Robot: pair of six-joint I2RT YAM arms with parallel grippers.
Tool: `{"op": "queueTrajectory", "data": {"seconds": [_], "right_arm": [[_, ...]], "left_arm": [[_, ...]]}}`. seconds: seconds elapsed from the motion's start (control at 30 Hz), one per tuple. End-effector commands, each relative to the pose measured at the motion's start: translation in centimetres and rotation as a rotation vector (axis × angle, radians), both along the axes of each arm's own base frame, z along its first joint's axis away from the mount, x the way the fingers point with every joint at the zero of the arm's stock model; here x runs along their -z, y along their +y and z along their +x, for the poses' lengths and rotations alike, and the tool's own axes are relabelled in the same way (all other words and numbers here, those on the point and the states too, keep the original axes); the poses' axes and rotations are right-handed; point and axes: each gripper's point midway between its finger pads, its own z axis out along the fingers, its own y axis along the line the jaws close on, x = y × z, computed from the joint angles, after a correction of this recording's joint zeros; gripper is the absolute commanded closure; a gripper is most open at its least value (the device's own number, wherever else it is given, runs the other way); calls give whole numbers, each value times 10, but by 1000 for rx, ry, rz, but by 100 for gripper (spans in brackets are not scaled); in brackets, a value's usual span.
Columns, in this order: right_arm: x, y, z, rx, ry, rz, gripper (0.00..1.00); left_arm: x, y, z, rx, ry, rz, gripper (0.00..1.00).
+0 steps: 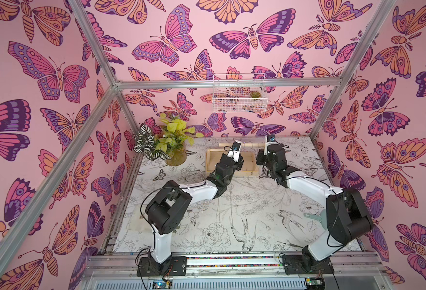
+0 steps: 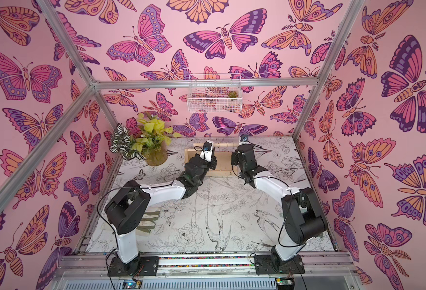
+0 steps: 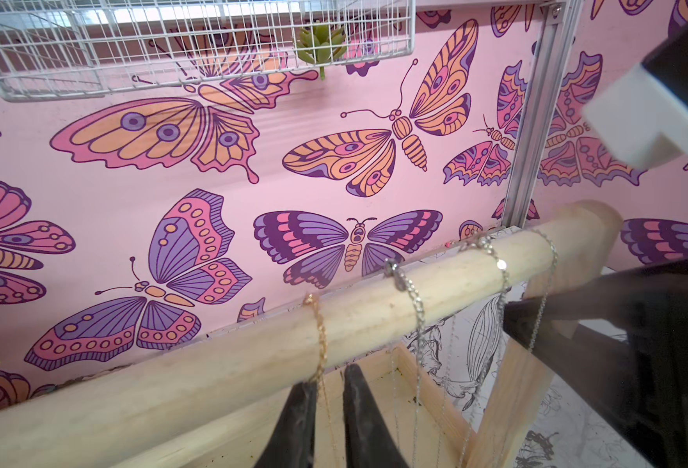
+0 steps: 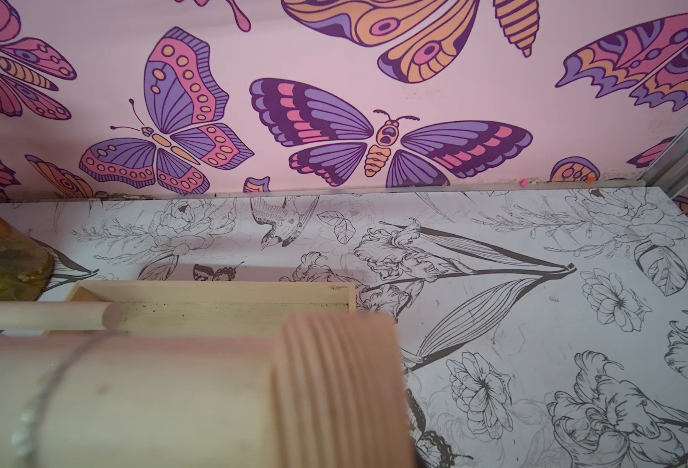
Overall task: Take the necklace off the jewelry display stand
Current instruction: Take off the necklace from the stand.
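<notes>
Potted plant [image 1: 168, 143] stands at the back left of the tabletop [image 1: 244, 213]. Near it, centre back, the jewelry display stand [image 1: 250, 160] sits upright. Left tool [image 3: 331, 379] is just under the crossbar [image 3: 212, 372]. Its fingers [image 3: 364, 417] stand slightly apart, and the gold necklace [image 3: 321, 336] hangs from the bar into the narrow gap. Silver chains [image 3: 415, 312] hang further along the same bar. Right tool [image 1: 261, 158] is at the stand's right end, nearly closed.
</notes>
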Motion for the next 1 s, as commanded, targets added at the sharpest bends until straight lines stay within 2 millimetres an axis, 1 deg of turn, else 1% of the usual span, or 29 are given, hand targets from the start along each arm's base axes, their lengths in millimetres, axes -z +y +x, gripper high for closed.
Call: {"op": "queueTrajectory", "data": {"seconds": [0.0, 0.07, 0.13, 0.17, 0.27, 0.4, 0.47, 0.6, 0.8, 0.9, 0.97], "right_arm": [[67, -5, -18, 5, 212, -23, 84], [67, -5, -18, 7, 212, -25, 84], [67, -6, -18, 7, 212, -25, 84], [67, -6, -18, 8, 213, -24, 84], [67, -6, -18, 8, 213, -21, 84], [67, -6, -19, 7, 215, -22, 84], [67, -6, -19, 8, 214, -22, 84], [67, -6, -20, 8, 215, -23, 84], [68, -6, -20, 8, 218, -21, 84], [67, -6, -20, 8, 216, -20, 84], [67, -6, -20, 8, 215, -20, 84]], "left_arm": [[6, -3, 7, 3, 18, 0, 84], [3, -4, 9, 5, 16, -6, 89], [3, -4, 9, 9, 18, -6, 98], [3, -4, 8, 10, 21, -4, 100], [3, -1, 6, 4, 24, -1, 100], [3, 10, 4, -18, 28, 9, 100], [5, 19, 4, -33, 38, 16, 100], [4, 44, 3, -70, 46, 14, 100], [-5, 82, 4, -130, 42, 19, 100], [-12, 97, 6, -146, 35, 9, 100], [-17, 102, 6, -150, 32, 4, 100]]}}
